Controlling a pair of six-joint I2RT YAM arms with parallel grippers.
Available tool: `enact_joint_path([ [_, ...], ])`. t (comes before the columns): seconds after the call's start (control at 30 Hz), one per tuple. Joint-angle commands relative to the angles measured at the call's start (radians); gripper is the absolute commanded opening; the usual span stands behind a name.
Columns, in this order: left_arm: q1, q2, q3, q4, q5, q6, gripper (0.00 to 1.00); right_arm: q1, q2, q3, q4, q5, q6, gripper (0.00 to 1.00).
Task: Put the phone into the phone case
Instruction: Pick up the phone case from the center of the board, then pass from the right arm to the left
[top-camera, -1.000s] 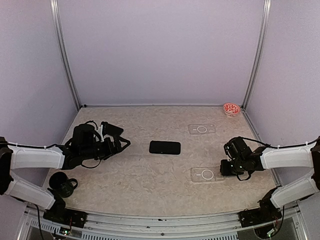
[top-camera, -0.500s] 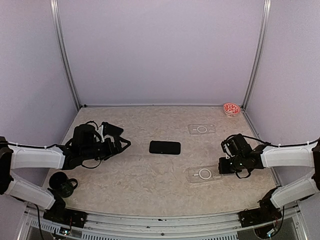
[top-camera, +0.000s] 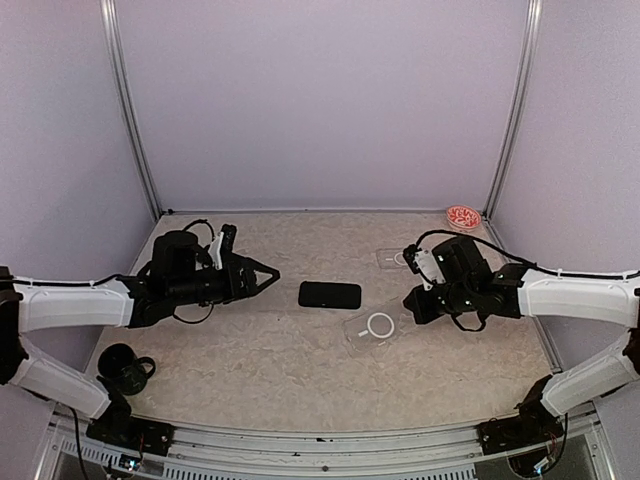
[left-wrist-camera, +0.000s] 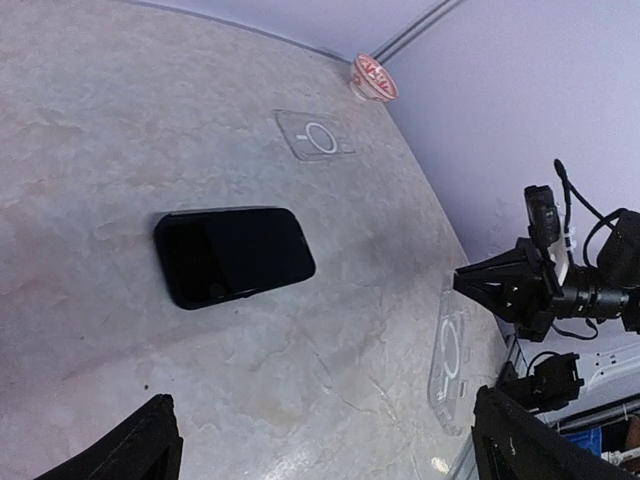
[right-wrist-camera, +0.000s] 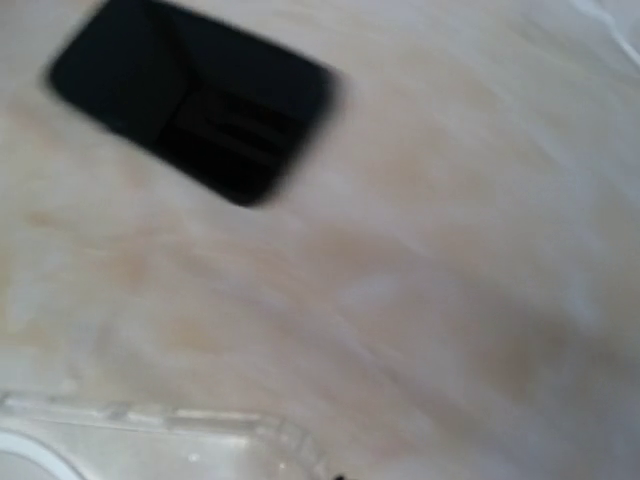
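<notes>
Here the phone (top-camera: 329, 295) lies flat on the table (top-camera: 250, 360), uncased. Just right of the phone and slightly nearer our bases, the clear phone case (top-camera: 374, 328) sits tilted, its right edge pinched in our tightly closed right fingers (top-camera: 413, 303). Left of the phone, our left fingers (top-camera: 262, 272) gape wide, holding nothing.

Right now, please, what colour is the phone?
The phone is black; left wrist view shows it best.

My right wrist view is smeared: the flat black phone (right-wrist-camera: 195, 120) is blurred, and the clear plastic phone case (right-wrist-camera: 140, 440) is cut off by the bottom edge.
</notes>
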Motion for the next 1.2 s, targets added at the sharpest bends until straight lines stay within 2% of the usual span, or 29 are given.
enact_joint_path([
  [0.0, -0.052, 0.06, 0.095, -0.034, 0.112, 0.081, 0.99, 0.101, 0.086, 0.088, 0.038, 0.039, -0.182, 0.0],
  [0.2, -0.122, 0.159, 0.153, -0.015, 0.235, 0.105, 0.99, 0.203, 0.188, 0.193, 0.076, 0.069, -0.332, 0.0],
  [0.43, -0.187, 0.245, 0.187, 0.013, 0.322, 0.131, 0.96, 0.27, 0.248, 0.25, 0.151, 0.029, -0.456, 0.0],
  [0.63, -0.218, 0.274, 0.199, 0.014, 0.32, 0.14, 0.89, 0.289, 0.295, 0.301, 0.15, 0.001, -0.505, 0.0],
  [0.83, -0.23, 0.299, 0.21, 0.013, 0.319, 0.142, 0.82, 0.308, 0.27, 0.293, 0.201, -0.04, -0.537, 0.0],
  [0.97, -0.233, 0.313, 0.208, 0.033, 0.33, 0.126, 0.74, 0.318, 0.249, 0.28, 0.232, -0.076, -0.55, 0.0],
  [1.1, -0.236, 0.322, 0.212, 0.038, 0.334, 0.119, 0.6, 0.325, 0.251, 0.289, 0.233, -0.066, -0.563, 0.0],
  [1.17, -0.236, 0.327, 0.213, 0.041, 0.335, 0.117, 0.49, 0.328, 0.255, 0.291, 0.233, -0.062, -0.568, 0.0],
])
